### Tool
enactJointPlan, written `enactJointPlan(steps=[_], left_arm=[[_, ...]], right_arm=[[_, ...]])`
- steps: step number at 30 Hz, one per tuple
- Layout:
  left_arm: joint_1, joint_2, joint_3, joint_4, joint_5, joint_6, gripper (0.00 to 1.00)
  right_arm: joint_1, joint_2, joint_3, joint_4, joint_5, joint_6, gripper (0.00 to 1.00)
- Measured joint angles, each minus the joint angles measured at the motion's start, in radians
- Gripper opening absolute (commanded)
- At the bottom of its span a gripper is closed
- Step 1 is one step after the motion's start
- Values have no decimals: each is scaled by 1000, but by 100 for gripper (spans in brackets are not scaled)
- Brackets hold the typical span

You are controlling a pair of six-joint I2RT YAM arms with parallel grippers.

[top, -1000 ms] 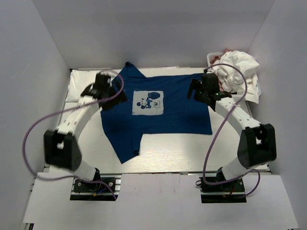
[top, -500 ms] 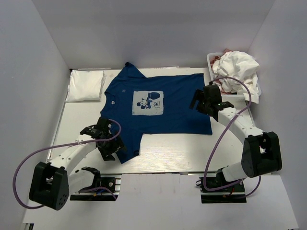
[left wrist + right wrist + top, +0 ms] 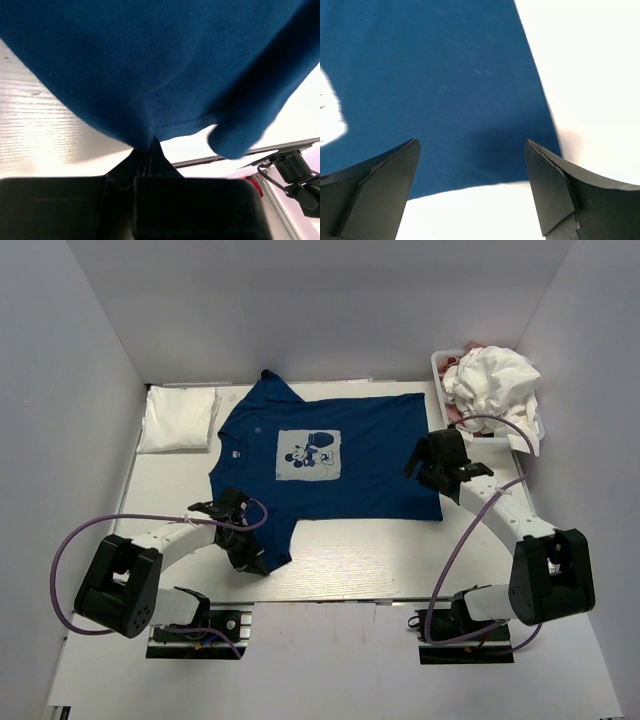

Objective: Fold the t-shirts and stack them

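A navy blue t-shirt with a pale cartoon print lies spread flat on the white table, its neck to the left. My left gripper is shut on the near sleeve of this shirt. In the left wrist view the blue cloth is pinched in my left gripper, and the sleeve edge is slightly lifted. My right gripper hovers open over the shirt's near right corner. In the right wrist view my right gripper has its black fingers spread above the hem, with nothing between them.
A folded white t-shirt lies at the back left of the table. A white basket at the back right holds crumpled white and pink clothes. White walls close in the left, back and right sides.
My left arm swung from the shirt's far left down to its near sleeve and shut on it. My right gripper slid nearer along the shirt's right edge, still open.
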Motion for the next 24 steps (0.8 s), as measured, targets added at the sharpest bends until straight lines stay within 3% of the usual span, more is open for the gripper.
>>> enactJointPlan(steps=[8, 15, 20, 22, 23, 24], left_arm=[[-5, -32, 10, -11, -61, 8, 0], [-5, -182, 81, -117, -208, 16, 0], [-5, -249, 162, -133, -266, 25, 0], [-5, -249, 176, -120, -271, 36, 0], [-5, -249, 179, -113, -270, 41, 0], [-5, -249, 179, -104, -267, 45, 0]], right_arm=[[-25, -119, -124, -73, 7, 32, 90], [-35, -109, -206, -97, -25, 31, 88], [-42, -22, -207, -63, -49, 34, 78], [-44, 13, -206, -43, -53, 37, 70], [-44, 27, -203, -36, -50, 39, 64], [-45, 34, -201, -21, -50, 40, 47]])
